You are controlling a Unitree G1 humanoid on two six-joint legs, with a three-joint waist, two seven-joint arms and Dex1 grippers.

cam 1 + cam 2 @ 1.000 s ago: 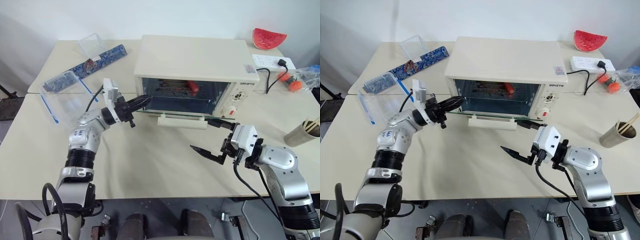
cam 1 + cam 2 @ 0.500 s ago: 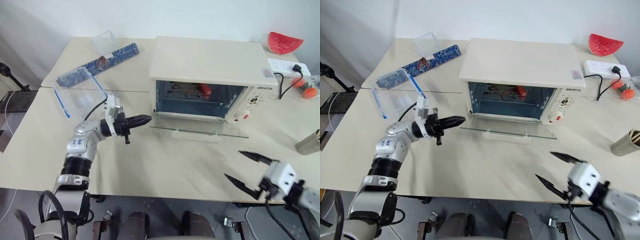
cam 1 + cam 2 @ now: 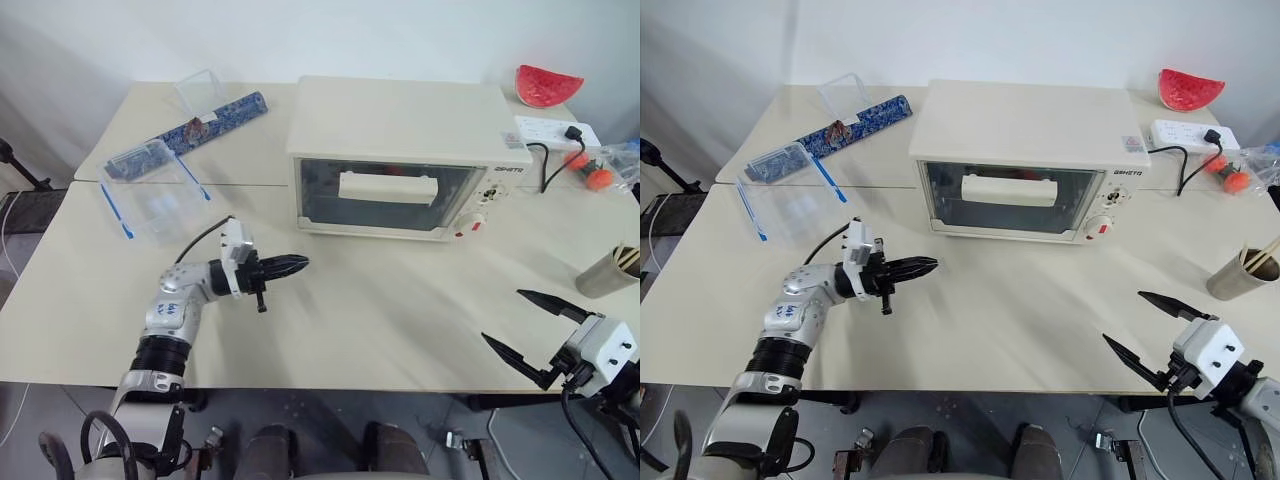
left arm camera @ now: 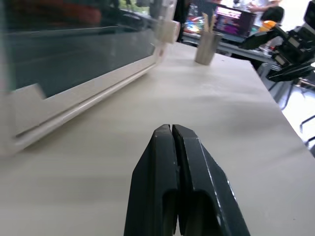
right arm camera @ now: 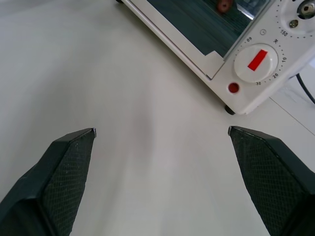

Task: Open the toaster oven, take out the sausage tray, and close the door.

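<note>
A clear plastic box [image 3: 160, 190] with blue clips sits near the left edge of the tabletop [image 3: 380, 300], with a blue patterned strip [image 3: 215, 118] behind it toward the far left corner. In front of the box the left gripper [image 3: 298, 263] hovers over bare tabletop, its two black fingers pressed together with nothing between them, pointing toward the right. The toaster oven [image 3: 405, 155] stands at the middle of the far edge; the door [image 3: 385, 195] is upright against the front, its cream bar handle [image 3: 387, 188] across the glass. Behind the glass something reddish [image 5: 225, 5] shows in the right wrist view; the sausage tray itself cannot be made out. At the near right corner the right gripper [image 3: 528, 330] hangs empty, its fingers spread wide. A watermelon slice [image 3: 545, 84], a power strip [image 3: 555, 131] and a cup of sticks [image 3: 612, 270] lie along the right edge.
</note>
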